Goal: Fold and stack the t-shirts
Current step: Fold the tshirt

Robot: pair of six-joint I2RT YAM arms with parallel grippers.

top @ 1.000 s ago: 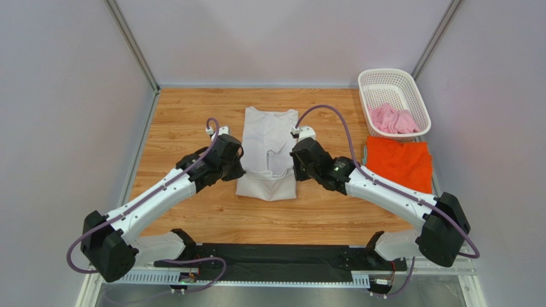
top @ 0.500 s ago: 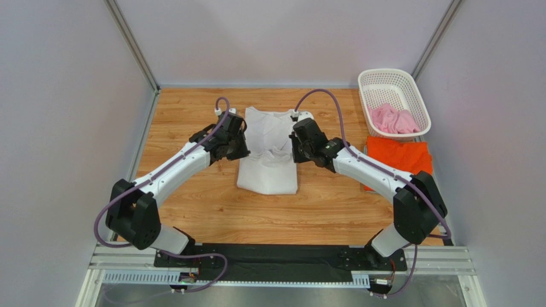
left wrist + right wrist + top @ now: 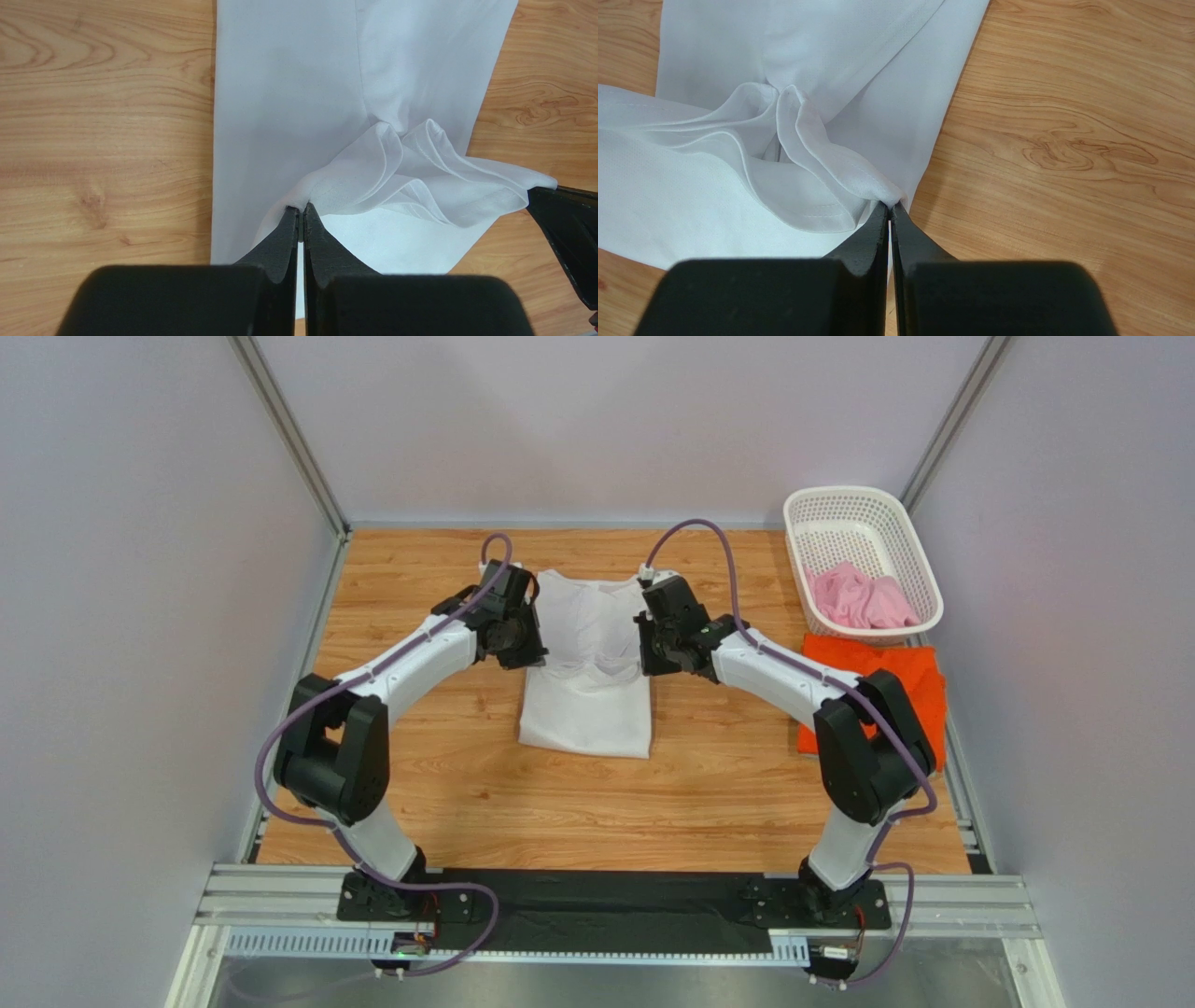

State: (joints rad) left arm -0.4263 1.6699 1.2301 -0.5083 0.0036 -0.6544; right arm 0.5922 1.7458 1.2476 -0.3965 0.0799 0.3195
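While the top view only shows us the white shirt lying long on the desk, up close we see the left claw and right claw each pinched tight on its lifted, wrinkly edge.

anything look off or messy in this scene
Mostly tidy. The white t-shirt sags in a bunched wrinkle midway between the left end effector and right end effector, each pinching an edge, so the fold is not taut. The pink t-shirt lies crumpled in the basket.
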